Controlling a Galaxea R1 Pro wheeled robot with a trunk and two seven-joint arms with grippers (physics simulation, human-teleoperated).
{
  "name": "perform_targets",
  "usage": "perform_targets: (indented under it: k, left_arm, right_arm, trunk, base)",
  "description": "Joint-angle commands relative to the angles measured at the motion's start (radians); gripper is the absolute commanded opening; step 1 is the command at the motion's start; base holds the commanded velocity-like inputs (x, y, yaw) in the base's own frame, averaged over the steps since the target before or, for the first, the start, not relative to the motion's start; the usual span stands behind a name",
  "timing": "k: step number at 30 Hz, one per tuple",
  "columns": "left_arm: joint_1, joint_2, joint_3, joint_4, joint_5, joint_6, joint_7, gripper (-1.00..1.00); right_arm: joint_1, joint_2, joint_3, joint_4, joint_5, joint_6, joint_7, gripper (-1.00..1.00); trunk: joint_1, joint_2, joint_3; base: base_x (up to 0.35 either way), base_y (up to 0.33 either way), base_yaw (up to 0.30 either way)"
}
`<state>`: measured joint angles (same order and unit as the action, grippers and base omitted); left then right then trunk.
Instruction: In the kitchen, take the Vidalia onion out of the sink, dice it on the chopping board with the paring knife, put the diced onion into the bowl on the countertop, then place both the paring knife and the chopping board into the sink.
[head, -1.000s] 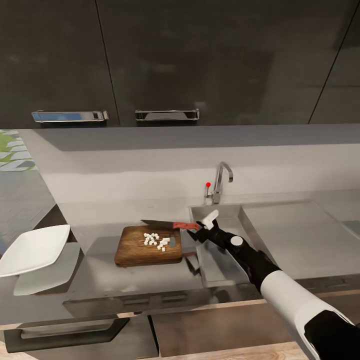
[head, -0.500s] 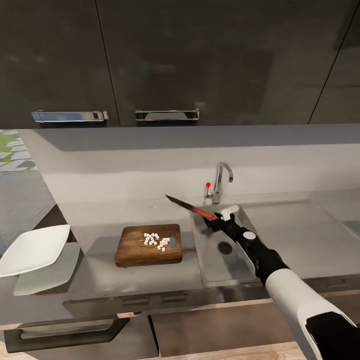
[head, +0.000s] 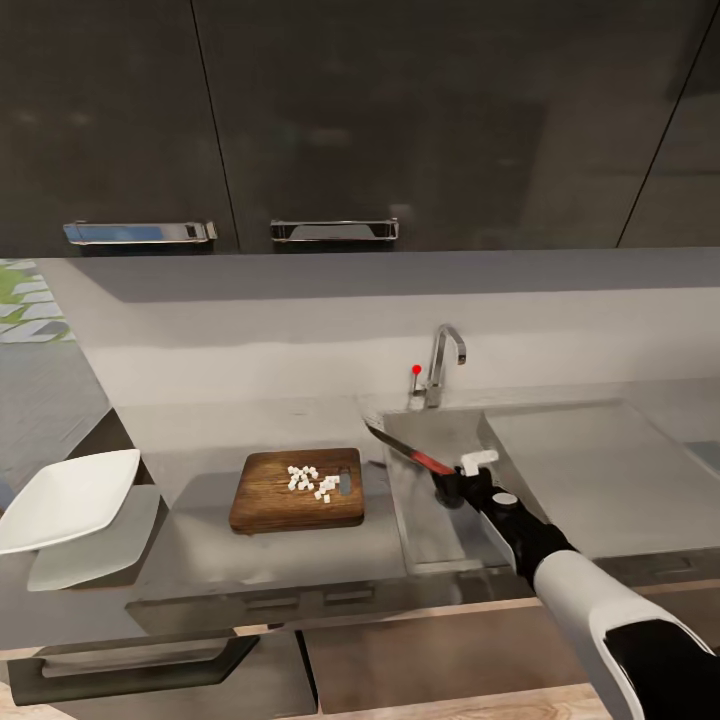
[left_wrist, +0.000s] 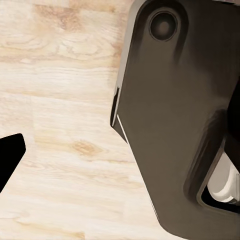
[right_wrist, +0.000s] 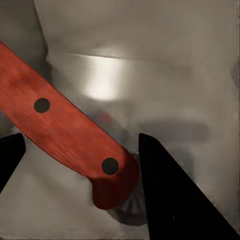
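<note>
Right hand clamps the paring knife — low over the sink.

Dark upper cabinets with two chrome handles, and pale wooden floor

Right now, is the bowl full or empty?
Empty. The white bowl at the countertop's left end shows a bare inside; the diced onion lies on the chopping board.
</note>
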<state>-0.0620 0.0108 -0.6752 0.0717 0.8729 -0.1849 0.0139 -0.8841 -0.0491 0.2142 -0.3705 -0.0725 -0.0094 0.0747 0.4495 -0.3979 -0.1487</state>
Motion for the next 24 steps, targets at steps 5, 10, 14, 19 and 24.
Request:
perform_targets:
  k: [5, 10, 14, 19, 24]
  left_arm:
    - [-0.001, -0.003, -0.006, 0.002, 0.001, -0.004, 0.001, 1.00]
    - [-0.001, -0.003, -0.006, 0.002, 0.001, -0.004, 0.001, 1.00]
    - [-0.001, -0.003, -0.006, 0.002, 0.001, -0.004, 0.001, 1.00]
    - [-0.001, -0.003, -0.006, 0.002, 0.006, -0.024, 0.001, 1.00]
    - [-0.001, -0.003, -0.006, 0.003, 0.008, -0.055, 0.003, 1.00]
  right_arm:
    - [-0.001, -0.004, -0.139, 0.056, -0.061, -0.003, -0.011, -1.00]
    - [-0.001, -0.005, -0.200, 0.092, -0.072, -0.005, -0.031, -1.00]
    - [-0.001, -0.002, -0.205, 0.104, -0.094, -0.005, -0.127, -1.00]
    - [-0.001, 0.007, -0.203, 0.102, -0.188, -0.002, -0.308, -1.00]
    - [-0.001, 0.014, -0.203, 0.102, -0.197, 0.000, -0.374, -1.00]
  trunk:
    - [0.001, -0.002, -0.002]
    - [0.001, -0.002, -0.002]
    - [0.001, -0.002, -0.002]
    - [0.001, -0.002, -0.002]
    - [0.001, -0.002, -0.002]
  base:
    - [0.000, 0.000, 0.000]
    - [0.000, 0.000, 0.000]
    - [0.000, 0.000, 0.000]
    - [0.000, 0.000, 0.000]
    - [0.000, 0.000, 0.000]
